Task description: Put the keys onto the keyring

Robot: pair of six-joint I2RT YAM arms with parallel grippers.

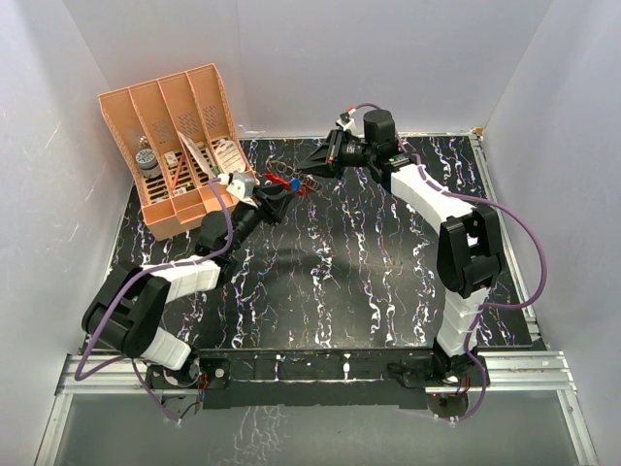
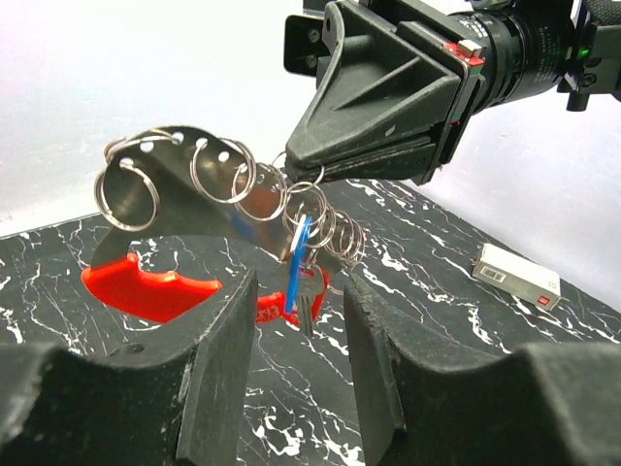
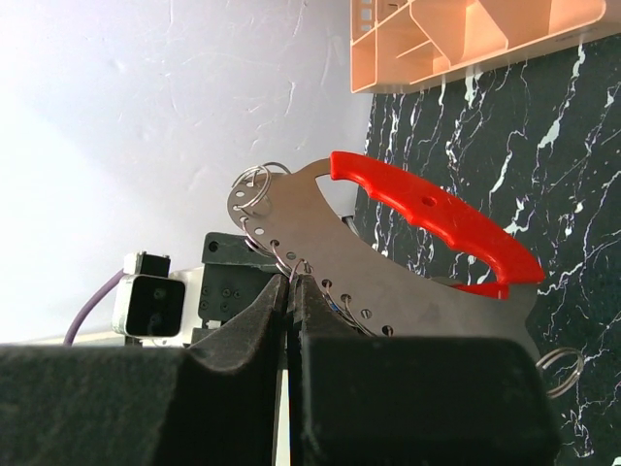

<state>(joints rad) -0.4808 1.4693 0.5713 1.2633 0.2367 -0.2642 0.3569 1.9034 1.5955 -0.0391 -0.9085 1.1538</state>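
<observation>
R pincer (image 2: pixel 299 175) nips keyring (image 2: pixel 179 165) edge, blue key (image 2: pixel 299 254) hanging just below.

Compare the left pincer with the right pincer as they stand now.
The right pincer is shut, its fingers pinching a wire ring on the steel plate. The left pincer stands open with nothing visibly gripped, and the blue key hangs in front of its gap. The right pincer reaches in from the right, the left pincer from the left. Both are black and meet at the steel plate.
</observation>
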